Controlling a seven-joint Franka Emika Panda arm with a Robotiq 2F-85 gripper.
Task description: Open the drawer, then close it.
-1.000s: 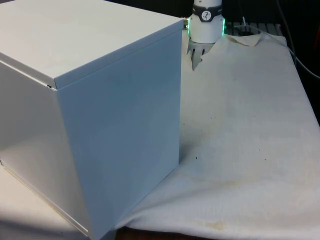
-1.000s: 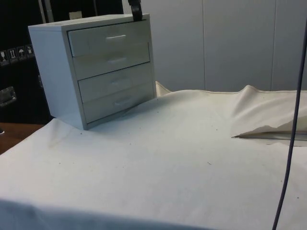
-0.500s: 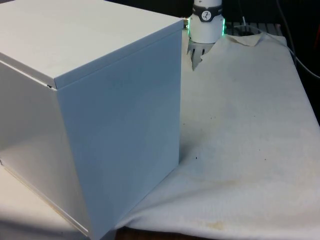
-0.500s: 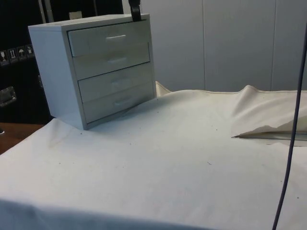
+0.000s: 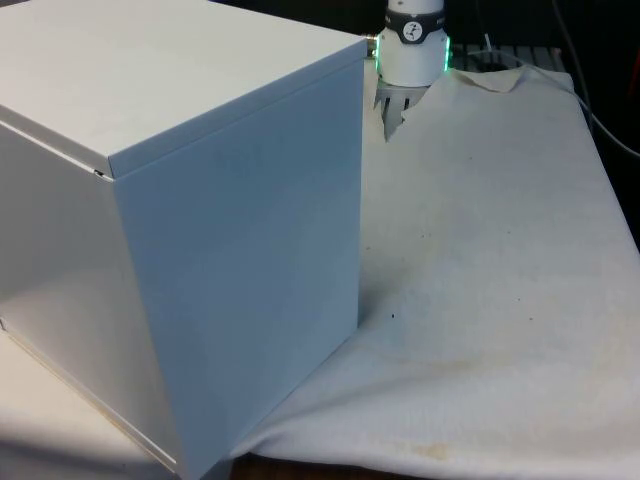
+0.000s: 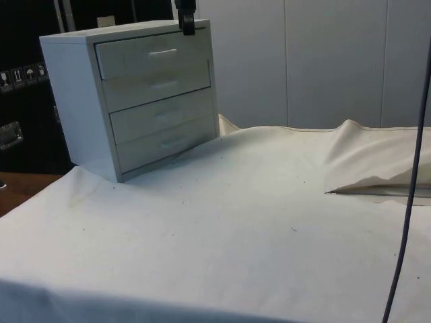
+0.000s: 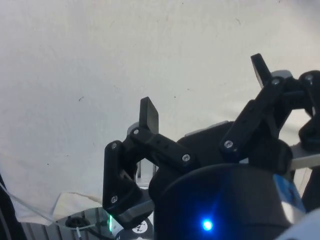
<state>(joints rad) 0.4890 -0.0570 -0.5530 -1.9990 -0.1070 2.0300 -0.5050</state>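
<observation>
Chest [image 6: 135,101] sits at the table's far corner, all drawers shut. Gripper [image 7: 205,90] is spread wide, empty, above its top edge. Top drawer [image 6: 153,59] prob slides stiffly; hook the small handle [image 6: 162,52].

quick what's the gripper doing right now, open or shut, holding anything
Gripper: open, fingers spread apart, holding nothing; only the white cloth lies beyond them.

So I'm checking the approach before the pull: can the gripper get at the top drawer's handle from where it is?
Probably yes. The gripper hangs open at the chest's top front edge, above the top drawer's handle, with nothing between them.
</observation>
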